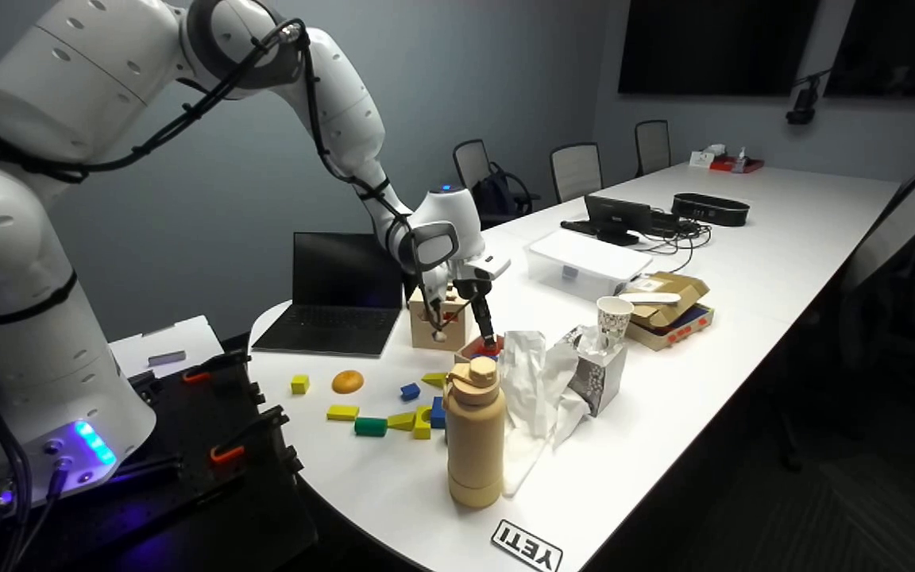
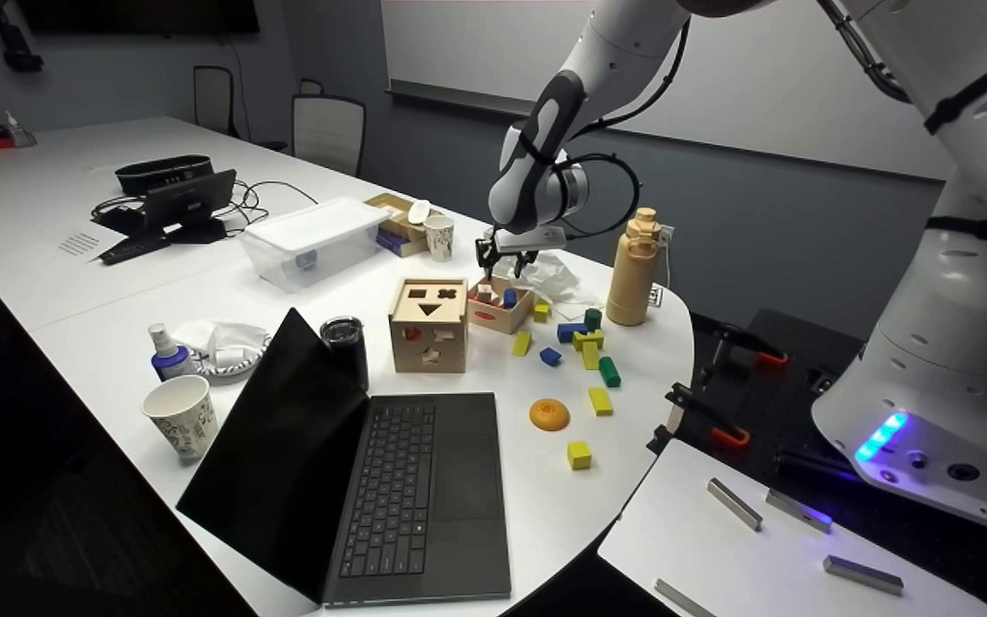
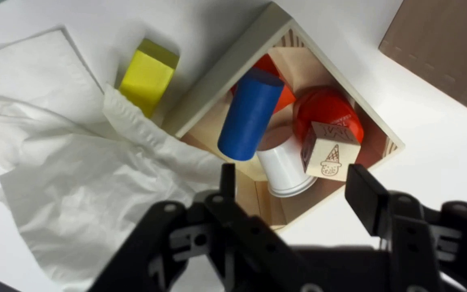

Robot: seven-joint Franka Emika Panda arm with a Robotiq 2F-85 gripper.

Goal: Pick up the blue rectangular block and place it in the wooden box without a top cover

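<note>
The laptop (image 2: 378,493) lies open, and a bottle (image 1: 475,435) stands near crumpled tissue (image 1: 531,389).

1. Open box (image 3: 226,69): pale wood, smooth, matt.
2. Cube with cut-outs (image 2: 427,325): smooth wood, low sheen.
3. Blue cylinder (image 3: 249,115): smooth, matt.
4. Letter block (image 3: 333,152): bare-looking wood, printed faces.
5. White pod (image 3: 285,168): glossy, plastic-looking.
6. Tissue (image 3: 103,190): thin, crumpled paper, embossed along one edge.
7. Claw (image 3: 292,183): matt black, metal-looking fittings.
8. Lidded tub (image 2: 339,255): see-through plastic.
9. Worktop (image 1: 783,238): smooth, white.
</note>
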